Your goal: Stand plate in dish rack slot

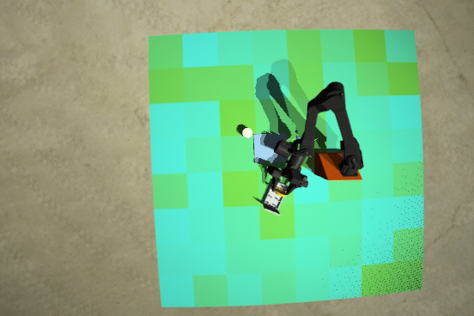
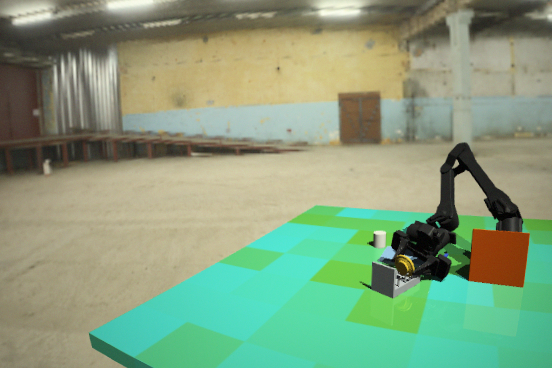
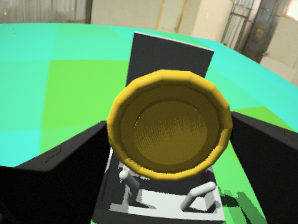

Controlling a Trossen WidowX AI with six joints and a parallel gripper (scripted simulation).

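The yellow plate [image 1: 281, 194] [image 2: 404, 265] [image 3: 170, 127] is on edge, its face toward the wrist camera. My gripper [image 1: 280, 188] [image 2: 406, 263] [image 3: 168, 123] is shut on it, one finger at each side of the rim. The small grey-white dish rack [image 1: 271, 202] [image 2: 383, 279] [image 3: 167, 202] has a tall end panel, which shows behind the plate in the wrist view. The plate is over the rack's near part, with rail posts showing below its lower rim. The plate hides the middle of the rack, so I cannot tell whether its lower edge is between rails.
A blue flat square [image 1: 263, 148] [image 2: 387, 254] lies beside the rack, partly under the arm. A white cylinder [image 1: 247, 132] [image 2: 379, 239] stands beyond it. An upright orange panel [image 1: 328, 169] [image 2: 499, 258] stands near the arm's base.
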